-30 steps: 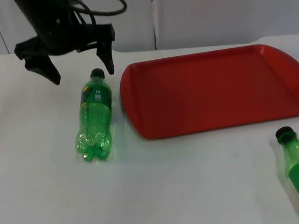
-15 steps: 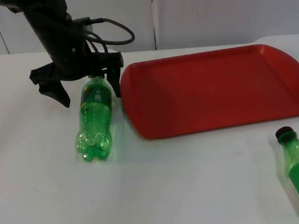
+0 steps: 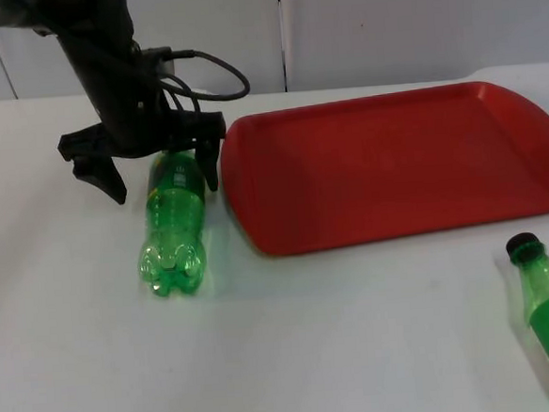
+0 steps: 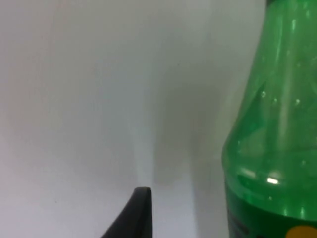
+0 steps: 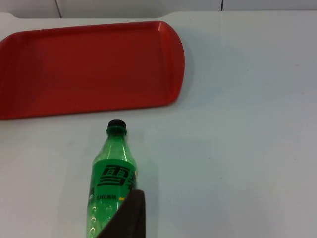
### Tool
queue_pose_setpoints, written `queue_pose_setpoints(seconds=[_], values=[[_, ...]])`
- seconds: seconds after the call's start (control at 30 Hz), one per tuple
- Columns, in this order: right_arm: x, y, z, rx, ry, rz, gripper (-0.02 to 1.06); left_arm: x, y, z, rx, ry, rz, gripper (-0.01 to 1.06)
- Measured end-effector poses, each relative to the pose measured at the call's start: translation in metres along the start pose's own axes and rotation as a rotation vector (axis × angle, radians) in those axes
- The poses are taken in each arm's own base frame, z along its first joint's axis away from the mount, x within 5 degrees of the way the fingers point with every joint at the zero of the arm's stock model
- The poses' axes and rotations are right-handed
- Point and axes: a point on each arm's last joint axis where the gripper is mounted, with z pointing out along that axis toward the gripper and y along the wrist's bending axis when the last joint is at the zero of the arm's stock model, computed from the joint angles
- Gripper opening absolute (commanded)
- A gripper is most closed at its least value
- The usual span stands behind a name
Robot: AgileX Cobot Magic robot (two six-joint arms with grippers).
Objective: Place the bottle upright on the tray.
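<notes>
While the bottle (image 3: 174, 222) lies flat beside the tray's (image 3: 394, 165) left edge, the left gripper (image 3: 159, 172) straddles its neck, fingers spread, apparently not touching. A second bottle (image 5: 112, 181) lies near the table's front right corner.

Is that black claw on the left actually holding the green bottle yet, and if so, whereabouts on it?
Nothing is held yet. The left gripper is open, its fingers either side of the neck end of the lying bottle, not closed on it.
</notes>
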Motion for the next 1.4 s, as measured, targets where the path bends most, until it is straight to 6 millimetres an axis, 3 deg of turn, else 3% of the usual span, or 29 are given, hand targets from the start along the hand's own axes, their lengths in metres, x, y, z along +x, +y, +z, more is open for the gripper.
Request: queue_pose_setpoints(seconds=[0.7,0.83,0.97,1.0,1.13,1.17,1.2,1.4], values=[[0.0,0.0,0.0,-0.002,0.0,0.001,1.04,-0.002,-0.001,0.017,0.024,-0.025,-0.009,1.05],[0.0,0.0,0.0,-0.002,0.0,0.001,1.04,-0.002,-0.001,0.017,0.026,-0.025,-0.009,0.97],[0.0,0.0,0.0,-0.002,0.0,0.001,1.04,-0.002,-0.001,0.018,0.027,-0.025,-0.007,0.68],[0.0,0.0,0.0,-0.002,0.0,0.001,1.04,-0.002,-0.001,0.019,0.028,-0.018,-0.009,0.68],[0.0,0.0,0.0,-0.002,0.0,0.001,1.04,-0.001,-0.002,0.017,0.028,0.005,-0.011,0.12],[0.0,0.0,0.0,-0.002,0.0,0.001,1.04,-0.002,-0.002,0.016,0.03,0.009,-0.011,0.12],[0.0,0.0,0.0,-0.002,0.0,0.001,1.04,-0.002,-0.002,0.016,0.029,0.016,-0.011,0.0],[0.0,0.0,0.0,-0.002,0.0,0.001,1.04,-0.006,-0.004,0.006,0.034,0.006,-0.009,0.0]])
